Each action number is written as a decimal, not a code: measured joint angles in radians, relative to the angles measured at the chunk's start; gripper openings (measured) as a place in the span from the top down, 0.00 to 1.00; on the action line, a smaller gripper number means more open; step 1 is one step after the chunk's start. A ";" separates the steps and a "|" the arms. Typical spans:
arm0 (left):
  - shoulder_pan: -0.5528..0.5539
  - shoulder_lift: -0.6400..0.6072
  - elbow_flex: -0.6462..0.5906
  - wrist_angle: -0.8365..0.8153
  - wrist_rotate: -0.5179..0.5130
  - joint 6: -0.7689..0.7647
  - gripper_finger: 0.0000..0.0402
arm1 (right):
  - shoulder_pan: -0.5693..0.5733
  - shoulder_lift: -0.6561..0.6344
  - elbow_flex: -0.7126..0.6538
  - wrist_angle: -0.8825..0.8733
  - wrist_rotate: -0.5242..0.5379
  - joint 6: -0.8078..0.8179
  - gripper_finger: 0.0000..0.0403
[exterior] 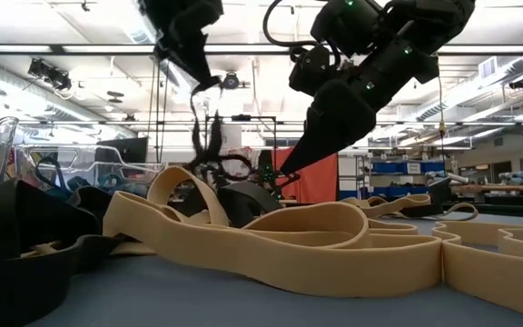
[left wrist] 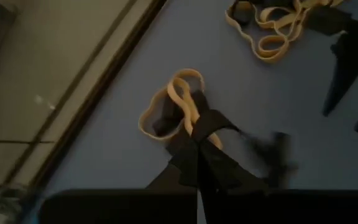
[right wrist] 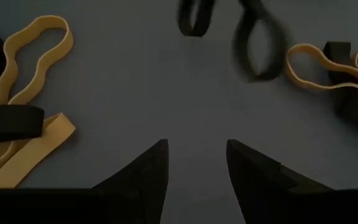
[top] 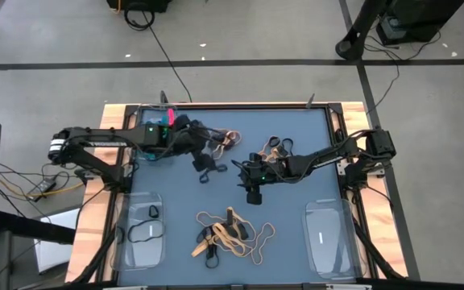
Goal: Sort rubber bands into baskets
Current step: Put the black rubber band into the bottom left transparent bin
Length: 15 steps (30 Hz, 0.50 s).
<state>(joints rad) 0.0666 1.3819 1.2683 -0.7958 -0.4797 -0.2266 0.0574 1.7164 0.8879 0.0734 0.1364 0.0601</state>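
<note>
Two black bands sorted in the lower-left tray (top: 139,238); most rubber bands (top: 230,234) still loose.
Left gripper (top: 202,153), pinched on black bands (top: 208,163); right gripper (top: 254,196) spread, empty.

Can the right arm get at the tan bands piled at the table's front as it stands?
Probably yes. The right gripper hangs open over bare mat beside the tan band pile, nothing between them. The left gripper is shut on black bands farther back, clear of that path.

Foreground: tan bands (exterior: 316,238) heaped on table (exterior: 243,304)
Left gripper (exterior: 209,86): pinching dangling black band (exterior: 209,145)
Right gripper (exterior: 302,159): hovering above table
</note>
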 joint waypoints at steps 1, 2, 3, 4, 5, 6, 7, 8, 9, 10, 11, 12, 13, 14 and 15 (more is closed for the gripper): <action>0.000 -0.001 0.000 0.017 -0.028 0.014 1.00 | 0.000 0.000 0.000 -0.001 0.000 0.000 0.57; 0.000 -0.002 0.000 0.049 -0.067 0.024 1.00 | 0.000 0.000 0.000 -0.004 0.000 0.000 0.57; 0.000 -0.002 0.000 0.088 -0.108 0.047 0.99 | 0.000 0.000 0.000 -0.006 0.000 0.001 0.57; 0.000 -0.003 0.000 0.124 -0.153 0.075 0.99 | 0.000 0.000 0.000 -0.006 0.000 0.002 0.57; -0.002 -0.009 0.000 0.167 -0.197 0.100 0.99 | 0.000 0.000 0.000 -0.006 0.000 0.003 0.57; -0.008 -0.013 0.000 0.215 -0.230 0.122 0.99 | 0.000 0.000 0.000 -0.007 0.000 0.004 0.57; -0.015 -0.017 0.000 0.273 -0.250 0.146 0.99 | 0.000 0.000 0.000 -0.006 0.000 0.004 0.57; -0.025 -0.019 0.001 0.323 -0.263 0.169 0.99 | 0.000 0.000 0.000 -0.007 0.000 0.004 0.57; -0.035 -0.019 -0.001 0.362 -0.272 0.186 0.99 | 0.000 0.000 0.000 -0.009 0.000 0.003 0.57; -0.042 -0.018 -0.010 0.390 -0.282 0.202 0.99 | 0.000 0.000 0.000 -0.010 0.000 0.000 0.57; -0.045 -0.015 -0.014 0.392 -0.284 0.218 0.99 | 0.000 0.000 0.000 -0.012 0.000 0.000 0.57; -0.044 -0.010 -0.016 0.394 -0.286 0.222 0.99 | 0.000 0.000 0.000 -0.018 0.000 -0.001 0.57; -0.041 -0.008 -0.016 0.403 -0.299 0.224 0.99 | 0.000 0.000 0.000 -0.025 0.000 -0.001 0.57; -0.040 -0.008 -0.016 0.417 -0.329 0.227 0.99 | 0.000 0.000 0.000 -0.028 0.000 -0.001 0.57; -0.039 -0.016 -0.016 0.434 -0.357 0.234 0.99 | 0.000 0.000 0.000 -0.030 0.000 -0.001 0.57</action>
<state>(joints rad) 0.0277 1.3660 1.2522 -0.3620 -0.8369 0.0070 0.0578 1.7164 0.8879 0.0436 0.1360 0.0591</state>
